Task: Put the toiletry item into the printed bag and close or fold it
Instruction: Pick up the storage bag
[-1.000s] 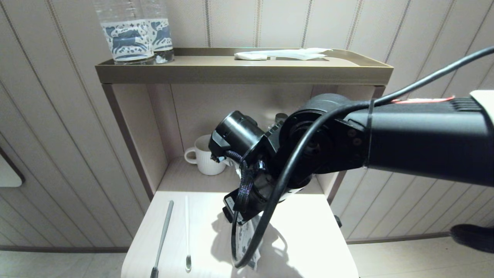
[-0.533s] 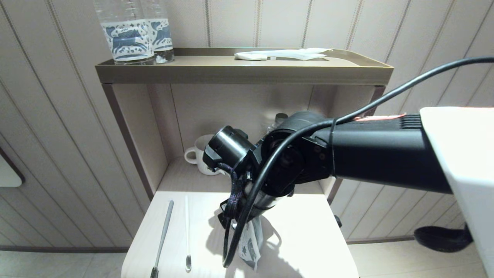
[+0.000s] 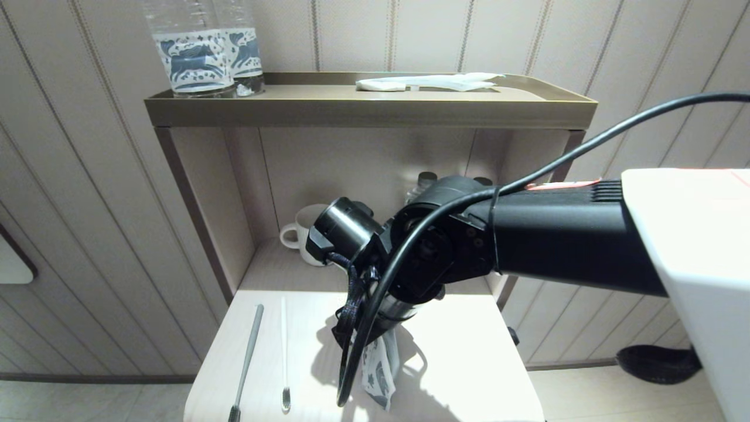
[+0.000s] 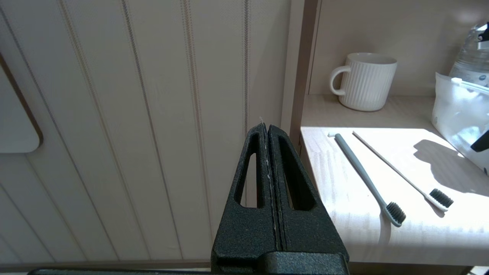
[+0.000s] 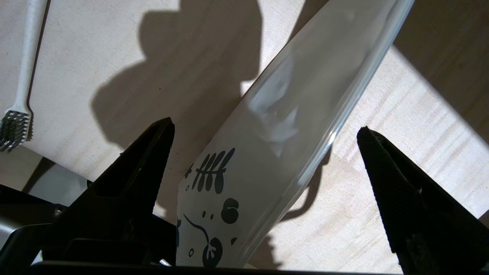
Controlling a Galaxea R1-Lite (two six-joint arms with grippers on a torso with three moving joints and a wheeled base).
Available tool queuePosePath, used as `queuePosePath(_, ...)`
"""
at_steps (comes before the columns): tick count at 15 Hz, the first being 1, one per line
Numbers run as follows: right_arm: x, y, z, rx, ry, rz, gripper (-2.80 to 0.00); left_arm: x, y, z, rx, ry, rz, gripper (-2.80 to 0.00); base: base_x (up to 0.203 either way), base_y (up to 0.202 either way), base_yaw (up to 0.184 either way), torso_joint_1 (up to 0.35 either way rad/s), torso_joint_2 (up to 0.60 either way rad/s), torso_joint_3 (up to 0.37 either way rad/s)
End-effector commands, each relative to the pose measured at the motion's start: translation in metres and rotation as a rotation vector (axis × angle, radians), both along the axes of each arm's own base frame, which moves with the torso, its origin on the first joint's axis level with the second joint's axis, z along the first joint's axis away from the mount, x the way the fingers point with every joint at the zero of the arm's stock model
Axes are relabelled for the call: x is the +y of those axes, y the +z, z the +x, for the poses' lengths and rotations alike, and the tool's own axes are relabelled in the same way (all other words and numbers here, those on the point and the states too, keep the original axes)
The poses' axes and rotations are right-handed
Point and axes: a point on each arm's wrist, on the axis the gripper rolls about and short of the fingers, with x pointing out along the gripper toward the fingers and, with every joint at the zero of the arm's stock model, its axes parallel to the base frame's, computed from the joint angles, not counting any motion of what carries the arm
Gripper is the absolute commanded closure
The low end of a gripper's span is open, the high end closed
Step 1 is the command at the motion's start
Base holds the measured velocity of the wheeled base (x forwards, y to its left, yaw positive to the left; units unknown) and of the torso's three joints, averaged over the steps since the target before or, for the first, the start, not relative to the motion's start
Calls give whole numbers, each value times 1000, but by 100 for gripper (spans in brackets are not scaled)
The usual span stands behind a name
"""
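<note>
The printed bag [image 3: 379, 368], white with dark blue leaf motifs, stands tilted on the light table [image 3: 469, 363] under my right wrist. In the right wrist view the printed bag [image 5: 267, 152] runs between the fingers of my right gripper [image 5: 265, 126], which is open wide; neither fingertip touches it. A grey toothbrush [image 3: 246, 357] and a thin white toothbrush [image 3: 284, 351] lie side by side on the table's left part. My left gripper [image 4: 266, 128] is shut on nothing, parked off the table's left edge, beside the wall.
A white ribbed mug [image 3: 310, 234] and a clear bottle [image 3: 425, 179] sit in the niche behind the table. The top shelf [image 3: 375, 111] carries two bottles with blue-printed labels [image 3: 202, 53] and a plain white packet [image 3: 430, 82].
My right gripper has barely moved over the table, and the printed bag still stands under the wrist.
</note>
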Motion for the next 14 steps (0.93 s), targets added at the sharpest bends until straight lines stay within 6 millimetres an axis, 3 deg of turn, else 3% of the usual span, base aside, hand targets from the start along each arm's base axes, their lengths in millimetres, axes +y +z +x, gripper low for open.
queuePosePath(1, -1, 1, -1, 2, -3, -1, -280, 0, 0, 0, -2, -1, 0, 0, 0, 0, 0, 0, 0, 0)
queuePosePath(14, -2, 4, -3, -48, -32, -33, -280, 0, 0, 0, -2, 0, 0, 0, 0, 0, 0, 0, 0, 0)
